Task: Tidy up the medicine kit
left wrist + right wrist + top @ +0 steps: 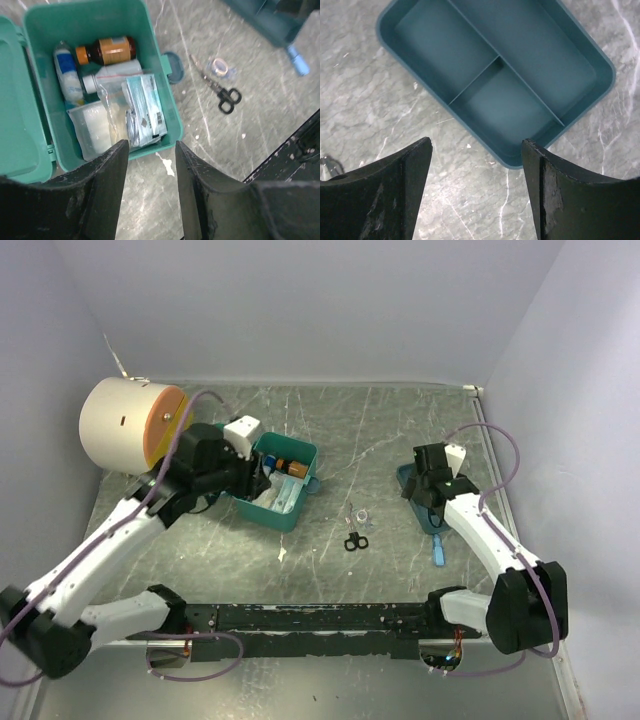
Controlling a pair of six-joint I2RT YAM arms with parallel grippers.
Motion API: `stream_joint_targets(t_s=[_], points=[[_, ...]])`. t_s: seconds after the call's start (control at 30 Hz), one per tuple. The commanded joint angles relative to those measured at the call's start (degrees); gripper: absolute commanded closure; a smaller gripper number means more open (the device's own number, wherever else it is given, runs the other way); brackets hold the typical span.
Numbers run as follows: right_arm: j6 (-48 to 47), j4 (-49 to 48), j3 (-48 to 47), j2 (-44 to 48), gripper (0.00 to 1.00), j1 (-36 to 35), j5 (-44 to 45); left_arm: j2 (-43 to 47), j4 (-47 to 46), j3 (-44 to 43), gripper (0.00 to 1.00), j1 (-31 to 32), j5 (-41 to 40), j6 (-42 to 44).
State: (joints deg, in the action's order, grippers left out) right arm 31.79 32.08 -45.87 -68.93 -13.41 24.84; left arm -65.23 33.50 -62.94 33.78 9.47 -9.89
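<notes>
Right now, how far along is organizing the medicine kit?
Done: the open medicine kit already holds a brown bottle, a white bottle and packets. In hand: nothing; the left gripper is open over the kit's near edge, the right gripper open above the empty divided tray. Left: scissors, tape roll and a blue item lie on the table; lid open.
</notes>
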Motion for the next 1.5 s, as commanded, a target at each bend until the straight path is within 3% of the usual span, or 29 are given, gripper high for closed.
stream_joint_targets(t_s=[0.0,0.17,0.37,0.57,0.87,1.47], points=[[2.3,0.3,0.6,-1.2,0.29,2.9,2.3,11.2,-12.3,5.8,0.45,-0.2,-3.7,-3.6],[1.7,0.5,1.5,-3.8,0.35,6.4,2.8,22.1,-19.5,12.6,0.41,-0.2,-6.5,-6.5],[1.1,0.1,1.4,-8.9,0.41,7.9,1.3,26.8,-19.7,13.8,0.38,-0.2,-8.9,-8.0],[0.0,0.2,0.5,-14.4,0.46,7.7,-3.1,26.4,-19.2,13.5,0.39,-0.2,-8.2,-8.8],[-2.6,-1.9,-1.0,-16.9,0.42,5.4,-12.2,26.0,-19.2,13.7,0.39,-0.1,-7.6,-9.1],[-1.4,-8.1,-5.1,-20.3,0.42,-7.3,-18.8,25.8,-18.5,13.5,0.39,-0.2,-8.6,-9.1]])
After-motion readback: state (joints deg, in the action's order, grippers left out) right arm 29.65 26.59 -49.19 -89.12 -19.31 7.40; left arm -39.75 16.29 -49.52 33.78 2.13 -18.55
